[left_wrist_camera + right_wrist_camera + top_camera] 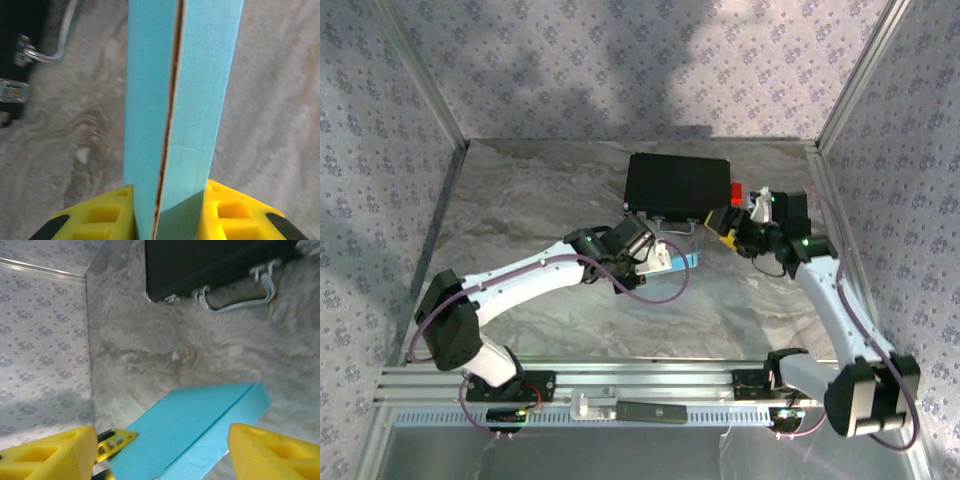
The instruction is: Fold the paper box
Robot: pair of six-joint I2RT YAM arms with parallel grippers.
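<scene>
Gripping the paper box (175, 100) from both sides, our left gripper (167, 220) stands narrow, its yellow fingers (95, 217) pressed against the two outer blue faces. In the left wrist view we see the box running straight away from the fingers, two cyan panels meeting along a dark seam down the middle. From above, the box pokes out of the gripper toward the right, over the middle of the grey marbled table (540, 200); whether it touches the surface we cannot tell.

Our right gripper (163, 432) is spread wide and holds nothing. Its wrist camera looks between the two yellow fingers at the box, which lies slanted beyond them, a broad blue face turned up and a narrow side panel along its right edge. In the top view this gripper sits just right of the box, apart from it.

Beyond both grippers, toward the back of the table, lies a black case (678, 185). A metal handle (240, 300) and a latch (12, 90) stand along its near edge. Patterned walls (380, 120) close the table in on three sides.
</scene>
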